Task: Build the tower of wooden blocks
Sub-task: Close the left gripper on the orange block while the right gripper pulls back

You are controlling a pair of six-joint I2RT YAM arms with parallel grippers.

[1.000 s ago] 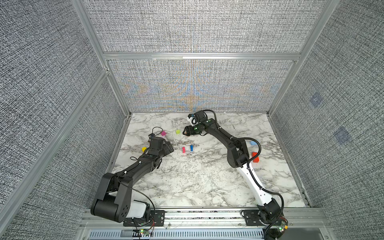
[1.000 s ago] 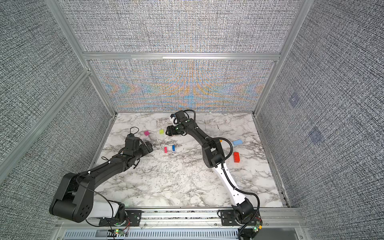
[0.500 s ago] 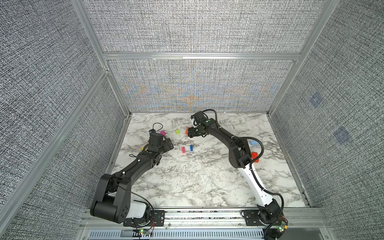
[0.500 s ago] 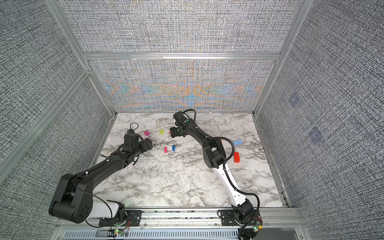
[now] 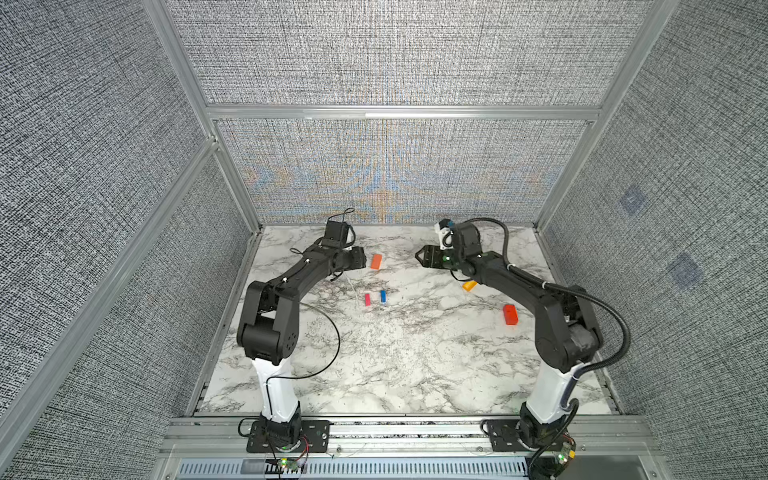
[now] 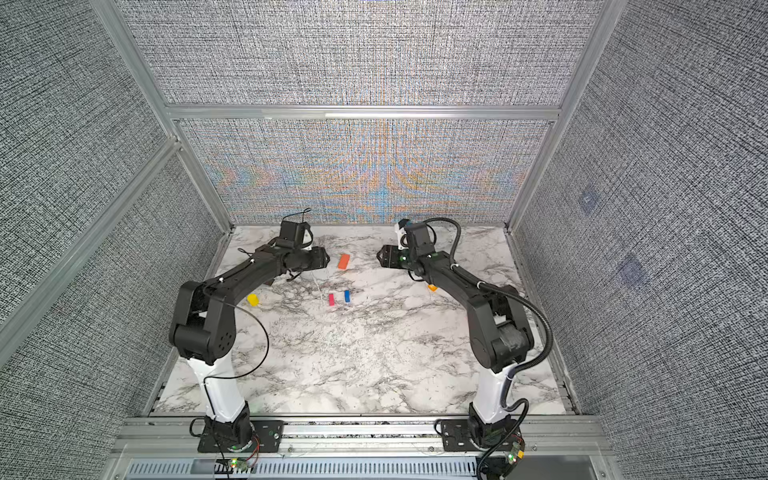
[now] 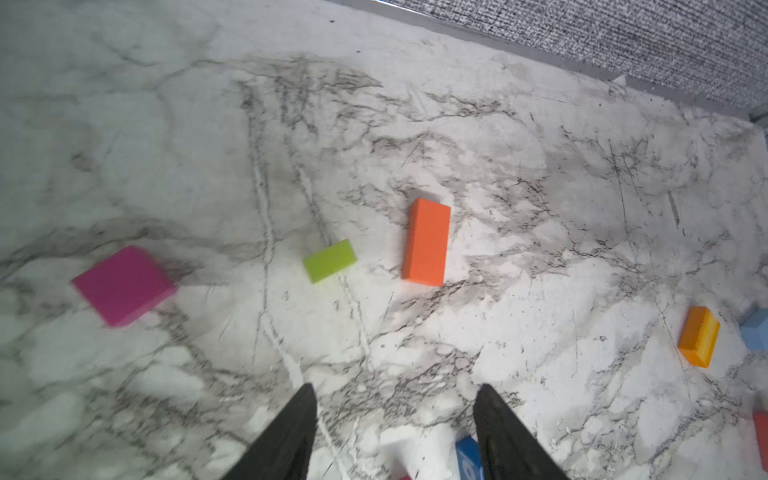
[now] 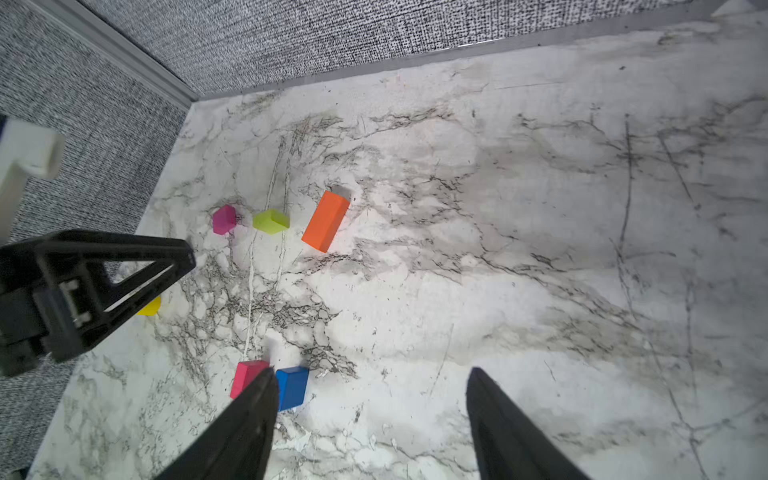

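Hovering with jaws parted and empty, left arm [image 5: 307, 270] and right arm [image 5: 511, 278] have nothing stacked yet: wood blocks [image 7: 426, 243] lie scattered on the desk [image 5: 395, 353], red block [image 5: 367, 299] just beside blue block [image 5: 382, 296].

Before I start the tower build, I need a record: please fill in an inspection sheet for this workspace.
Surface: white marbled tabletop, blocks scattered on it.
Job's things: orange wooden brick, pink-red block beside blue block, red brick, amber block, yellow block, lime block, magenta flat block, light blue block; none stacked.
Clutter: nothing seen.
Grippers: left gripper and right gripper both open, empty.
Cables: black cable loops beside left arm; ribbed black hose along right arm.
Surroundings: grey woven wall panels, aluminium frame.
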